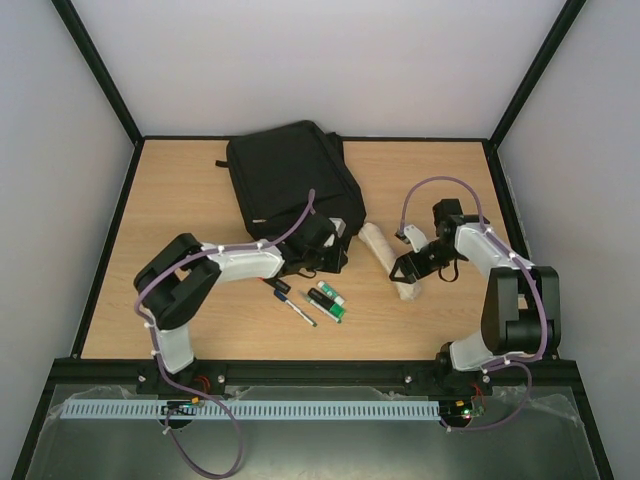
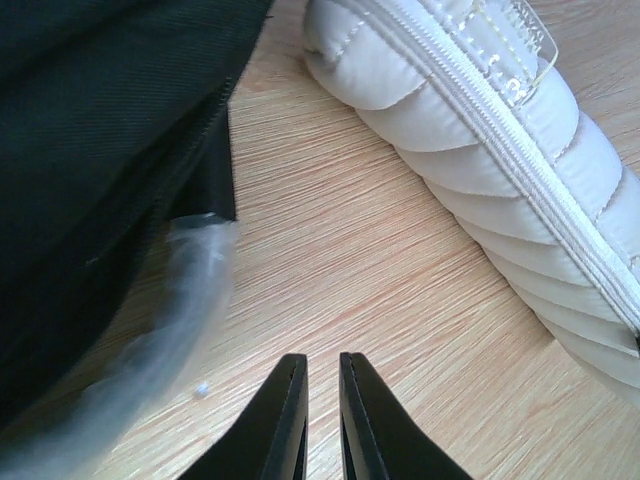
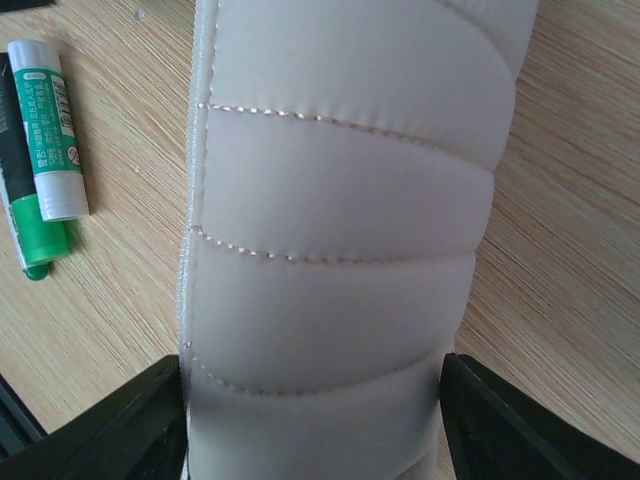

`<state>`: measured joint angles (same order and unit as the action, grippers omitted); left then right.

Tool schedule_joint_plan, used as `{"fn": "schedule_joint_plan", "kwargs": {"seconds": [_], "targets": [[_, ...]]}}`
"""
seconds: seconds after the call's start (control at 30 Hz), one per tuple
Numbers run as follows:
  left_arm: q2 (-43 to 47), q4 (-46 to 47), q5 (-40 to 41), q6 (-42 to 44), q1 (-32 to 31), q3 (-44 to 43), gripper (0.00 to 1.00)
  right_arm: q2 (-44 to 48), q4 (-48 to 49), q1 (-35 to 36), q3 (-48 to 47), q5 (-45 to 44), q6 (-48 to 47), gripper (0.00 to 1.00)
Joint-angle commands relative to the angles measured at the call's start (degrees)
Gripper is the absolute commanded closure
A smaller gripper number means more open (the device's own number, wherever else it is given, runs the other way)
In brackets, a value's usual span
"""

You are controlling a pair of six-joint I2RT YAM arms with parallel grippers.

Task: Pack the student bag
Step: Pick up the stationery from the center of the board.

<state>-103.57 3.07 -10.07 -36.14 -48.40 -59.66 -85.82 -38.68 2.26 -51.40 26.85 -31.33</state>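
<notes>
The right gripper (image 3: 315,420) stands wide open astride the one beige pencil case (image 3: 340,200), a finger at each flank (padding not visibly squeezed). The left gripper (image 2: 322,400) is all but closed and holds nothing, beside the near right corner of the single student bag (image 1: 285,175), which lies at the table's (image 1: 180,200) back-centre. One glue stick (image 3: 50,130) and a few markers, two of them green, lie between the arms.
</notes>
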Motion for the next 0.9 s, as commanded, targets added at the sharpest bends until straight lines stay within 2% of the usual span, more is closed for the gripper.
{"fn": "schedule_joint_plan", "kwargs": {"seconds": [0.0,0.4,0.63,0.77,0.87], "targets": [[-4.6,3.3,-3.1,0.5,-1.3,-4.3,0.88,2.0,-1.0,-0.2,-0.7,-2.6,1.9,0.32],[-15.0,7.9,-4.7,-2.4,-4.0,-15.8,0.90,-0.7,-1.7,-0.2,-0.6,-1.7,1.7,0.31],[-18.8,7.5,-4.9,-3.3,-4.3,-21.9,0.91,-2.9,-3.9,-0.2,-2.1,1.3,-0.2,0.26],[-20.1,7.9,-6.1,-4.4,-4.7,-23.8,0.91,-3.3,-1.3,-0.2,-3.1,-1.1,4.1,0.26],[-20.1,8.1,-6.4,-4.6,-5.2,-24.3,0.91,-3.8,2.6,-0.2,-3.5,-8.1,11.0,0.26]]}}
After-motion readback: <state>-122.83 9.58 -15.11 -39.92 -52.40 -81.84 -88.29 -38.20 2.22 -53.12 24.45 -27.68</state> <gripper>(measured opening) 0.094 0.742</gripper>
